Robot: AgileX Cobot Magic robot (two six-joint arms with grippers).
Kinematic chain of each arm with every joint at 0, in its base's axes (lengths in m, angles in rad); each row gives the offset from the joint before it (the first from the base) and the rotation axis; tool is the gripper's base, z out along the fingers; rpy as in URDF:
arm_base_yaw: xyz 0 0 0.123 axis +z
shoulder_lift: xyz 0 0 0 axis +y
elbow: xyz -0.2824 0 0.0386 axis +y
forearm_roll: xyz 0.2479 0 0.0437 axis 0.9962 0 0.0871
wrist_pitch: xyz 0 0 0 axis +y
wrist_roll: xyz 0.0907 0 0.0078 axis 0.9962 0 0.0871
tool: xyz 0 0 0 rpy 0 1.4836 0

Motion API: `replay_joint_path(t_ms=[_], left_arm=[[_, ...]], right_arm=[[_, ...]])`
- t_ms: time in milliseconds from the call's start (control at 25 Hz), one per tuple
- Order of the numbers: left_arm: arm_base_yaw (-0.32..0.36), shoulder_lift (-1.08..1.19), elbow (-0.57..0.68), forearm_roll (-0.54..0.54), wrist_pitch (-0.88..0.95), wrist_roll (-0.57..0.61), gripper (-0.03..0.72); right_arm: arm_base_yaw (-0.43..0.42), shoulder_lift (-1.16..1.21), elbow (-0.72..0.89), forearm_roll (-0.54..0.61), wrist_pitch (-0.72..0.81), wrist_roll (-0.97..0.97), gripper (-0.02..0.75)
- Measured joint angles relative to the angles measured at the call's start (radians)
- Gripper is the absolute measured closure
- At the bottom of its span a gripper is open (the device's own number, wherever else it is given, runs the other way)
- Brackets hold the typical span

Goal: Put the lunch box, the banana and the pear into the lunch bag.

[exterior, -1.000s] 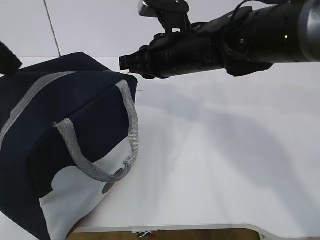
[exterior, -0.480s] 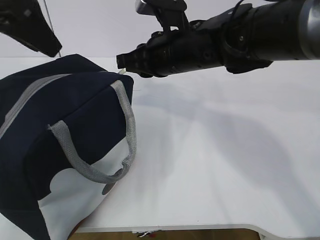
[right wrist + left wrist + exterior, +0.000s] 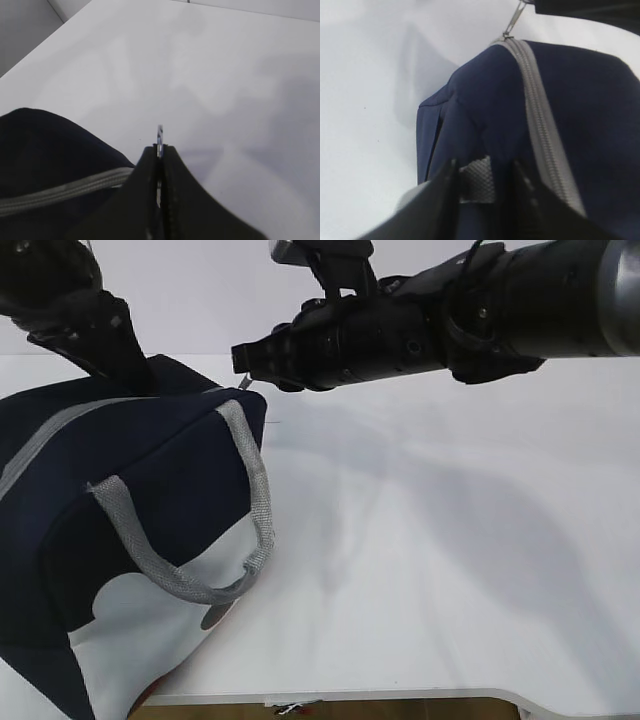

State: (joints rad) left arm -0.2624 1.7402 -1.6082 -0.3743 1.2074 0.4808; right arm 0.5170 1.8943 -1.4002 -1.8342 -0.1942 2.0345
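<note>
The bag (image 3: 150,510) sits zipped at the surface's (image 3: 450,570) left edge, right fingers (image 3: 159,150) pinched shut on its zipper pull (image 3: 514,20) at the far end, left fingers (image 3: 482,182) partly open astride a grey handle (image 3: 477,185).

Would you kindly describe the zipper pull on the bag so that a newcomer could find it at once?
Start at the big navy-blue fabric lunch bag on the left of the white table. Follow the grey zipper along its top to the end nearest the right gripper. There a small metal zipper pull sticks out, pinched between the shut jaws, unlike the broad grey webbing handles.
</note>
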Motion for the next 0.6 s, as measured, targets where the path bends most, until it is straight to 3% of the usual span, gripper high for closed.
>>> replay_joint_path(t_ms=[160,600], left_arm=[[0.0,0.004,-0.014,0.0,0.002,0.025,0.647],[-0.002,0.008,-0.161,0.01,0.052,0.033,0.673]], right_arm=[[0.0,0.002,0.0,0.0,0.0,0.0,0.725],[0.0,0.054,-0.006,0.0,0.027,0.0,0.725]])
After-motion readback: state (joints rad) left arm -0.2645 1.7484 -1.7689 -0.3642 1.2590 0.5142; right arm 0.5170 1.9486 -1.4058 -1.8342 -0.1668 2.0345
